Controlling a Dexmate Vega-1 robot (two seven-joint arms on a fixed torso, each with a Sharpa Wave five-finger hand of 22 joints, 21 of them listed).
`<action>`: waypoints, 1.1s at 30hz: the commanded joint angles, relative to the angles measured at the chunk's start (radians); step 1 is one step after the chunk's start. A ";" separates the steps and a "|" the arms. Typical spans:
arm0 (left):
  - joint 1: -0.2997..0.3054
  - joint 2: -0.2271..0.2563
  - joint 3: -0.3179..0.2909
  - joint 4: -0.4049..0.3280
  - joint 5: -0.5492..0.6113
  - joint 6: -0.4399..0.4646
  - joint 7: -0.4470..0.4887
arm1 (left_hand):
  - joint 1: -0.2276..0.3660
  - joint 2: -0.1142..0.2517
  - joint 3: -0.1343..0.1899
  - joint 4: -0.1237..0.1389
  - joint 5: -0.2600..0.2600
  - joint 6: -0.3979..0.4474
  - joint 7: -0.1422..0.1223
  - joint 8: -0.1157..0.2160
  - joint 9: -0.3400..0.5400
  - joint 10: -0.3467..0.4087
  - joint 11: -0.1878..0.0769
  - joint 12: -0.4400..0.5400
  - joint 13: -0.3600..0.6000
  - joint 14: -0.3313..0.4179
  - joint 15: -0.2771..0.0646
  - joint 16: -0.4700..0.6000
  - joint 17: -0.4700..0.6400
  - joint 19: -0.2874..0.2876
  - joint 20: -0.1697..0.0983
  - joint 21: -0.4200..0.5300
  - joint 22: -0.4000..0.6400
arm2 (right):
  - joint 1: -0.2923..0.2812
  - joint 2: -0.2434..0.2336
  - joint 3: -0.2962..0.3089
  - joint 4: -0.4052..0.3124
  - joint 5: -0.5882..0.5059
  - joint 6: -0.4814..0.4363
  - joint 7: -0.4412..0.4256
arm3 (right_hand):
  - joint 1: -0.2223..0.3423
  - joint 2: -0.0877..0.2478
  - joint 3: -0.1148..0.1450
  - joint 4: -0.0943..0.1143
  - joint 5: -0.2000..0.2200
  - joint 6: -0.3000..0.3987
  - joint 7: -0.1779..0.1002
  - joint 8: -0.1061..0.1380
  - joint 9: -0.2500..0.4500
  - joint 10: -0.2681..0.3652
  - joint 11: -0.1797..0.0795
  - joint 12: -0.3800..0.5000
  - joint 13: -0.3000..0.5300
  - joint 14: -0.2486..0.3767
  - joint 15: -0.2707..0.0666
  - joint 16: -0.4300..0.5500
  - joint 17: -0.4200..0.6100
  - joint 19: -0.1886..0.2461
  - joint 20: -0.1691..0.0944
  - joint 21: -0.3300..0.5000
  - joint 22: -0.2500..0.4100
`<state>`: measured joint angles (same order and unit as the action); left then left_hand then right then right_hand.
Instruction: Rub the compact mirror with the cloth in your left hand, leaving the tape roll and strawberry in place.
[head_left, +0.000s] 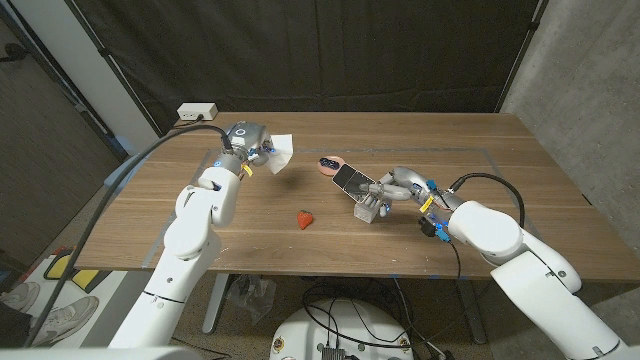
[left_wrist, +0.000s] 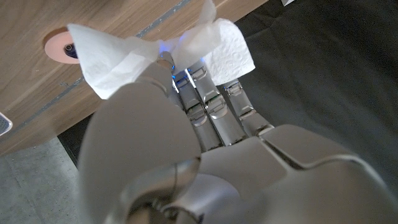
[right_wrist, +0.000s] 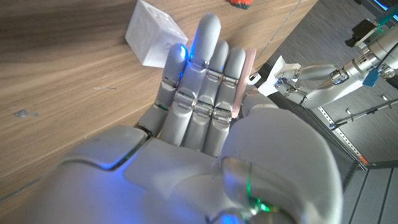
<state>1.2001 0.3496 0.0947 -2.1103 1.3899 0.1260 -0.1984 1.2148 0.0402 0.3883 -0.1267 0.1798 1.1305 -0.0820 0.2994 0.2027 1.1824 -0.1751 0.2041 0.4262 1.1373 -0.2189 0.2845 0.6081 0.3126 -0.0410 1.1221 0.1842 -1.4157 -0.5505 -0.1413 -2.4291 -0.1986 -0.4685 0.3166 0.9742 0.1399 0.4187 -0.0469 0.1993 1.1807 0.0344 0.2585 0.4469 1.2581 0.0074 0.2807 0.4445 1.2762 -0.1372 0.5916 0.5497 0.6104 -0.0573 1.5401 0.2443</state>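
Observation:
My left hand (head_left: 243, 140) hovers over the table's far left part and pinches a white cloth (head_left: 280, 155), which hangs toward the middle. The left wrist view shows the cloth (left_wrist: 118, 53) bunched at my fingertips. The compact mirror (head_left: 350, 178), a dark tilted panel with a pink edge (right_wrist: 249, 68), is held up by my right hand (head_left: 392, 185) right of centre. The pink tape roll (head_left: 328, 163) lies just behind the mirror, between the two hands, and appears as the tape roll (left_wrist: 62, 46) past the cloth. The red strawberry (head_left: 305, 218) sits nearer the front.
A small white block (head_left: 368, 208) stands on the table under my right hand's fingers and shows as the block (right_wrist: 149, 37) ahead of them. A white box (head_left: 195, 112) sits at the far left edge. Dark curtains hang behind the table.

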 joint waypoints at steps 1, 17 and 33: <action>-0.042 0.036 0.045 0.113 0.056 -0.023 0.035 | 0.000 -0.005 0.004 0.001 0.006 -0.001 -0.003 0.000 0.005 0.019 -0.023 0.004 0.000 0.016 -0.018 -0.007 -0.007 0.018 -0.082 0.007 0.002 | 0.051 -0.068 -0.004 0.028 0.082 -0.093 0.047 | 0.011 0.010 0.052 -0.041 -0.005 0.000 0.005 -0.004 0.004 0.070 0.060 -0.003 0.001 -0.046 -0.050 -0.003 0.000 0.007 -0.159 -0.005 0.009; -0.097 0.078 0.100 0.223 0.061 -0.044 0.154 | 0.003 -0.013 -0.001 -0.003 0.004 0.037 -0.011 0.000 -0.002 0.043 -0.024 0.000 -0.045 0.067 -0.020 -0.059 -0.105 0.046 -0.112 0.027 0.005 | 0.062 -0.099 -0.008 0.083 0.081 -0.215 -0.020 | 0.002 0.010 0.068 -0.043 -0.013 0.000 0.011 -0.009 0.007 0.068 0.065 -0.005 0.003 -0.052 -0.050 -0.004 0.000 0.006 -0.159 -0.014 0.013; -0.133 0.097 0.137 0.231 0.075 -0.037 0.099 | 0.005 -0.022 -0.004 -0.006 0.003 0.028 -0.015 -0.011 -0.002 0.042 -0.025 0.003 -0.048 0.058 -0.021 -0.085 -0.150 0.042 -0.122 0.028 0.002 | 0.077 -0.159 0.034 0.111 0.154 -0.287 0.023 | -0.005 0.009 0.080 -0.047 -0.016 0.002 0.012 -0.013 0.010 0.068 0.065 -0.008 0.003 -0.053 -0.048 -0.003 0.001 0.007 -0.159 -0.020 0.005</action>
<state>1.0952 0.4311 0.2058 -1.8917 1.4535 0.0878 -0.0582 1.2231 0.0184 0.3836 -0.1312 0.1798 1.1598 -0.0892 0.2919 0.1994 1.2079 -0.1895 0.2003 0.3729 1.1968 -0.2392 0.2032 0.4623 0.3483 -0.0410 1.1467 0.1840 -1.3691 -0.6552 -0.1167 -2.3318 -0.0898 -0.6868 0.2935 0.9721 0.1417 0.4339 -0.0373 0.1766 1.1731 0.0418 0.2428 0.4529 1.2583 0.0073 0.2752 0.4475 1.2758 -0.1368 0.5877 0.5484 0.6102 -0.0573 1.5190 0.2462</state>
